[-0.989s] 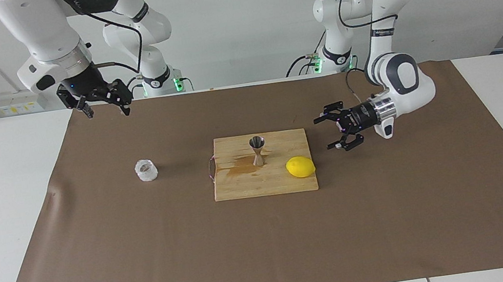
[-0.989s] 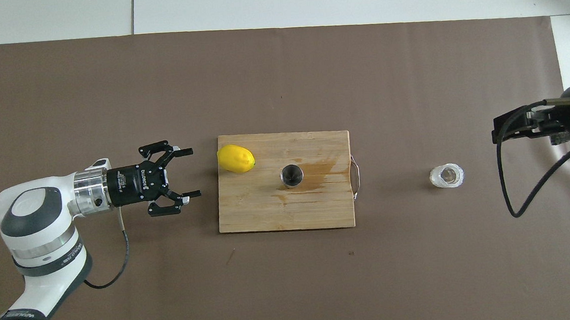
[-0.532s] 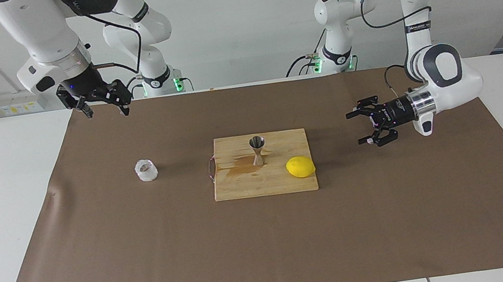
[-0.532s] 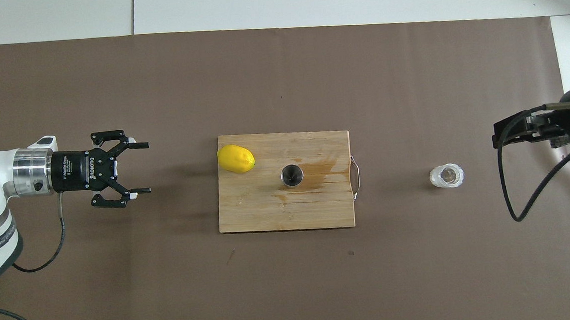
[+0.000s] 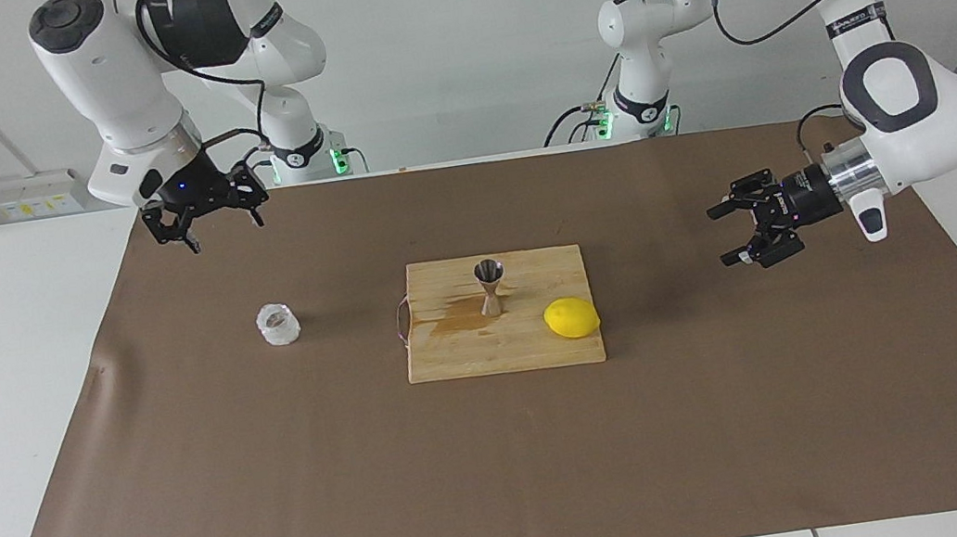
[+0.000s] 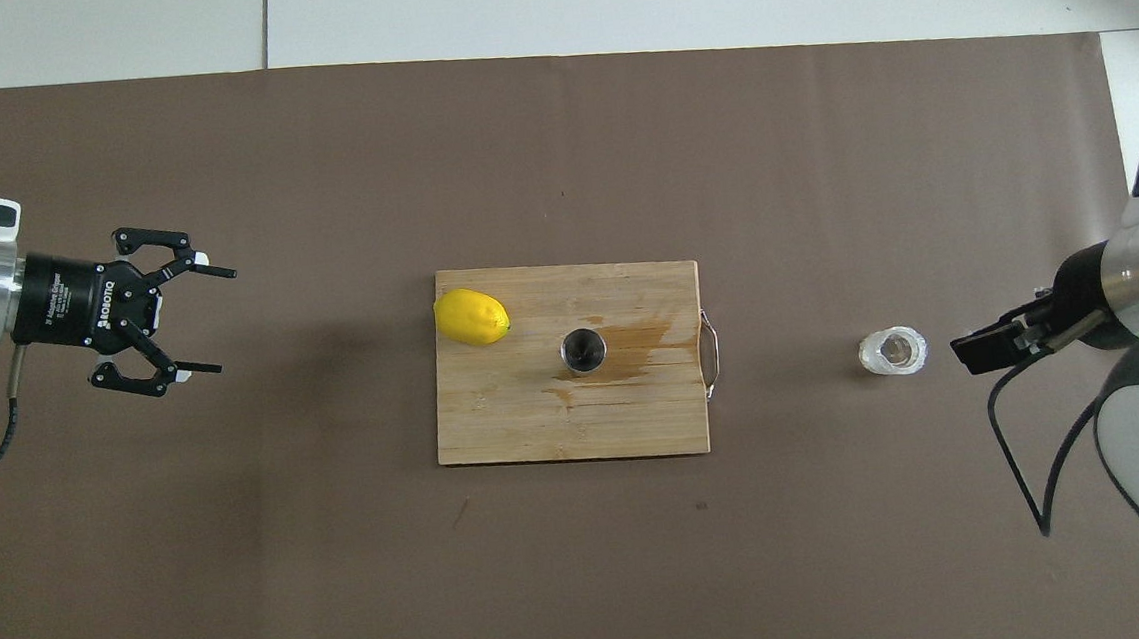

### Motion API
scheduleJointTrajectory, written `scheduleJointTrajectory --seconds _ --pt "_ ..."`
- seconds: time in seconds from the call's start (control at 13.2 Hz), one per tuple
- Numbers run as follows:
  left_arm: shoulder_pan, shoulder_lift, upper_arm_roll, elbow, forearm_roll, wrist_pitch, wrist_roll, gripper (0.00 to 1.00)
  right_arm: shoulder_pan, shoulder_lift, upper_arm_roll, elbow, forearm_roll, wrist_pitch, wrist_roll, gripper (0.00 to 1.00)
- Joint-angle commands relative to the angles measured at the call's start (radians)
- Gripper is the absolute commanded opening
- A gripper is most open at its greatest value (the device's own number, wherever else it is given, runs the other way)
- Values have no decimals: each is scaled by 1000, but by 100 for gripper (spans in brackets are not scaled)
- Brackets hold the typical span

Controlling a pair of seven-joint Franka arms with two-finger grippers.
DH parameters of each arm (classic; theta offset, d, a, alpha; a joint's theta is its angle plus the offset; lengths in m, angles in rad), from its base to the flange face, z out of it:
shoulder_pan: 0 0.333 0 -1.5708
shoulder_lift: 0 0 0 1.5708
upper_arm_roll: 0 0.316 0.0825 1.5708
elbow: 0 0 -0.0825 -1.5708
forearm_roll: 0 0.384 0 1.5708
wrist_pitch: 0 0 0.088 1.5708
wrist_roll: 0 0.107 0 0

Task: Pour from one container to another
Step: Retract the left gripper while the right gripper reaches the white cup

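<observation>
Faceted clear cup (image 5: 279, 325) stands alone on the brown mat toward the right arm's end of the worktop, well apart from the steel jigger (image 5: 490, 286) on the wet cutting board (image 5: 463, 355). Both claws, right (image 5: 214, 228) and left (image 5: 728, 233), hang open and empty. The narrow jigger could tip or overflow under a careless pour.

Left arm cut off at the overhead edge — clear cup's (image 5: 279, 325) contents too small to tell.

bright, even light is falling from above; soft shadows are lying beside the jigger (image 5: 490, 285) and lemon (image 5: 572, 318). both views are staying sharp, with no glare showing.
</observation>
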Motion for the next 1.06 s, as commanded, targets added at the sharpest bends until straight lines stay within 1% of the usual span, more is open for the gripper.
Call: scheduleJointTrajectory --seconds 0.0,0.23,0.38,0.53,0.68,0.84,0.99 --pt "-10 22 -1 143 162 -46 10 100 -37 -54 -8 -136 34 112 -344 100" --pt "-16 22 -5 235 307 -60 97 100 -96 -31 -10 -223 143 225 -677 100" --pt "-42 10 -5 242 406 -61 203 100 -123 21 -10 -246 183 277 -852 100" --pt "-50 4 -7 264 464 -60 311 100 -160 88 -10 -246 258 302 -995 100" --pt "-48 5 -5 306 484 -58 465 100 -183 124 -10 -248 289 333 -1082 100" --pt "-48 4 -7 329 526 -57 596 100 -208 137 -10 -265 332 354 -1174 100" --pt "-50 1 -8 361 591 -60 725 100 -234 168 -10 -285 439 367 -1331 100"
